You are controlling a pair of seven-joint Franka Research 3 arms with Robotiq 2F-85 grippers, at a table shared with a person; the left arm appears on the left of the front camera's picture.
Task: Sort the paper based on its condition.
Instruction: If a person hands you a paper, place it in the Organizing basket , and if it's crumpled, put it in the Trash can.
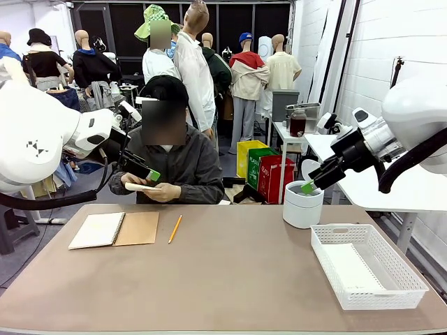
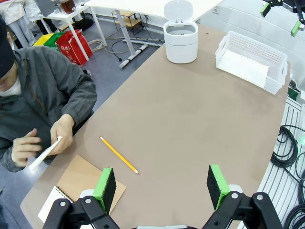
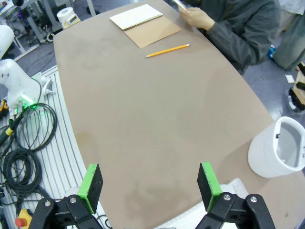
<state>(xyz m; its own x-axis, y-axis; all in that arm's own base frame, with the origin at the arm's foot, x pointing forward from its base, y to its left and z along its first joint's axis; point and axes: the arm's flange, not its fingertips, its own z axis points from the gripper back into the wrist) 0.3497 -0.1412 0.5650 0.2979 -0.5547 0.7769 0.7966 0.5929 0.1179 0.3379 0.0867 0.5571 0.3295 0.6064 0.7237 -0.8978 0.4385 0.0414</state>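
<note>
Sitting near the right end of the brown table (image 1: pixel 230 279), a white plastic mesh basket (image 1: pixel 401 269) is holding flat white sheets of paper (image 1: pixel 349 269) on its floor, and in the left wrist view the same sheets (image 2: pixel 248 67) are lying level inside the basket's (image 2: pixel 224 47) latticed walls. Just beside the basket, toward the table's far edge, a round white plastic bin (image 1: pixel 302 206) is standing upright with its lid tipped open; the right wrist view is looking partly into this bin (image 3: pixel 267 162), yet what is lying inside cannot be told. Well apart from the basket, at the left end of the table, an open spiral-bound notebook with a tan cardboard cover (image 1: pixel 115 229) is lying flat, and a yellow pencil (image 1: pixel 174 228) is resting just beside it on the basket's side. Beyond the notebook, at the far edge, a person in a dark grey jacket is holding another white sheet of paper (image 1: pixel 138 186) in both hands (image 1: pixel 150 188), folding or gripping it above the table edge; this sheet (image 2: pixel 43 157) is showing edge-on in the left wrist view. The left gripper (image 2: pixel 162 183) is hovering over the notebook end, far from the basket, with its jaws spread wide and holding nothing. The right gripper (image 3: pixel 150 183) is hanging high at the basket's end of the table, off to the side of the bin, its jaws likewise standing wide apart and empty.
</note>
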